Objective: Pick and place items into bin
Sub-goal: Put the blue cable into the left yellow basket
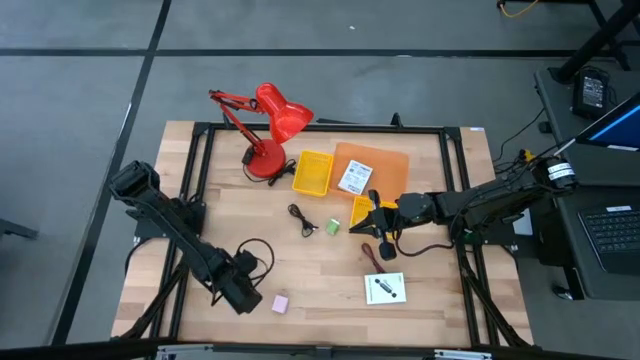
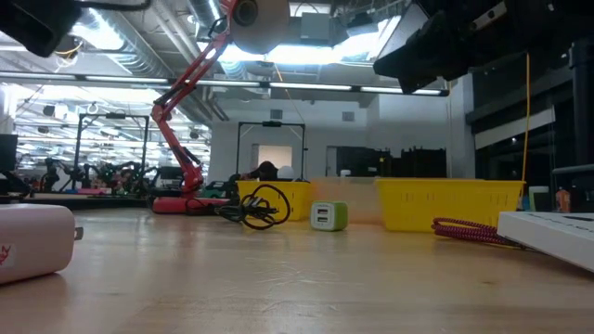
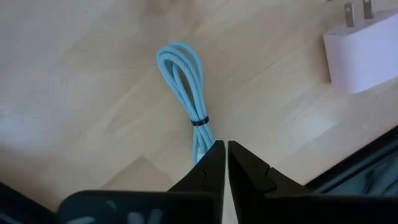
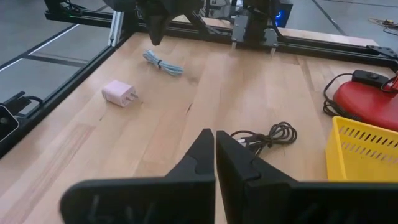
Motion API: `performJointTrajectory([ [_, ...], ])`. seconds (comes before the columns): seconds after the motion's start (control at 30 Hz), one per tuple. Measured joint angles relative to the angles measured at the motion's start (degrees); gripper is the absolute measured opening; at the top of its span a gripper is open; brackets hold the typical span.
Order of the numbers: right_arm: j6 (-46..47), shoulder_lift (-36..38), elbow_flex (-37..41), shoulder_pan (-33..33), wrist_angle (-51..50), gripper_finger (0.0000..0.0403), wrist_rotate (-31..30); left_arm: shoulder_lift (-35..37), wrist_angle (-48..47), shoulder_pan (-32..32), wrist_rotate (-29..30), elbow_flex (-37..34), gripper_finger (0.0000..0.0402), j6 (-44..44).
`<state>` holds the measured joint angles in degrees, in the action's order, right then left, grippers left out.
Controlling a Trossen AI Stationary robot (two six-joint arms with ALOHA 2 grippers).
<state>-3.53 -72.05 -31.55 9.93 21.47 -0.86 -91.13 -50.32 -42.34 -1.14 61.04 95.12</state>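
Nearest the lens on my left wrist: my own two dark fingers, left claw (image 3: 222,144) clenched to a thin slit, nothing seen between them. It hangs low over the lower left of the overhead picture (image 1: 245,295).

Item in hand for this step, as I judge it: pale blue cable (image 3: 183,81), coiled into a long loop and cinched by a dark tie. It lies flat on the wood just ahead of my fingertips. The tips do not touch its end.

Handling, judged: light, soft, floppy. The loops will sag if taken by one strand. Best hold is at the tie, where the strands are bundled and stiffest.

Just beside it: pink charger (image 3: 364,53), prongs out. Hard and smooth, likely slippery.

Farther off: yellow bin (image 1: 312,172), upper centre of the overhead picture, well apart from the cable. Black cable (image 1: 300,215) and green block (image 1: 333,228) lie between.

Right claw (image 1: 383,228), centre right, clenched and empty.

Surface: pale wood table (image 1: 320,270), smooth, dark metal frame round it. Red lamp (image 1: 275,120) at the upper edge. Room beyond: workshop hall, bright ceiling lights.
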Motion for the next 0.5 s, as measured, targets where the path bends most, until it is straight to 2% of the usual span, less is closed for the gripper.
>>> performJointTrajectory([
  [0.3, 0.0, 0.0, 0.0, 0.0, 0.0, 0.0000, 0.0, 0.0, 0.0, -3.4, 2.5, 0.0, 0.0092, 6.8],
  [0.5, 0.0, 0.0, 0.0, 0.0, -0.1, 0.0000, 0.0, -0.4, 0.0, -4.2, 5.5, 0.0, 0.0134, 7.9],
])
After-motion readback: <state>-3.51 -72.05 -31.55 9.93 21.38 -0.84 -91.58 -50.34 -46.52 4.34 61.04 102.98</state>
